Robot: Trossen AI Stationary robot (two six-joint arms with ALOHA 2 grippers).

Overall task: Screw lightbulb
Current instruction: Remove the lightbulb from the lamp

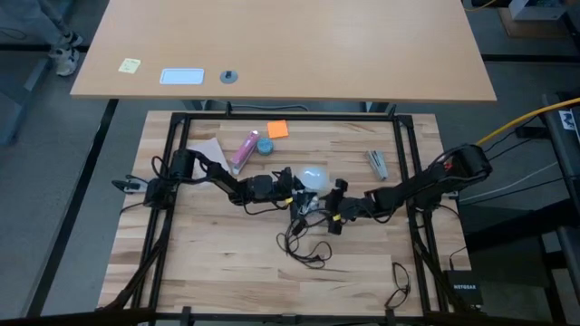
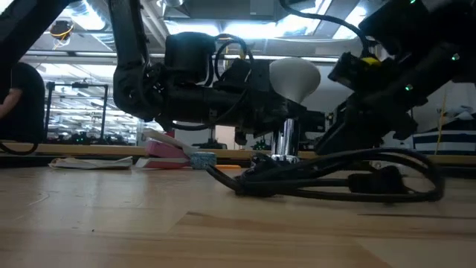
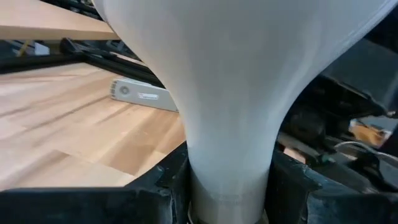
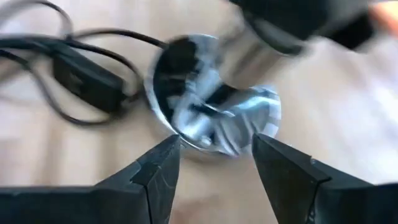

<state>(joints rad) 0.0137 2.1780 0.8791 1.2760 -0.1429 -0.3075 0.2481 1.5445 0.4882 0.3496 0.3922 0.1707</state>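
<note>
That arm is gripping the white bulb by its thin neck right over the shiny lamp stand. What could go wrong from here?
Three things, I'd guess. The left hand pinches the lightbulb at its narrow neck, so it might slip or tilt and go in crooked. The right hand is open beside the silver lamp base without clamping it, so the base may spin along with the bulb. The black cord loops beside the base and could snag either arm.

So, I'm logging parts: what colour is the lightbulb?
Frosted white; the lightbulb shows best in the left wrist view.
</note>
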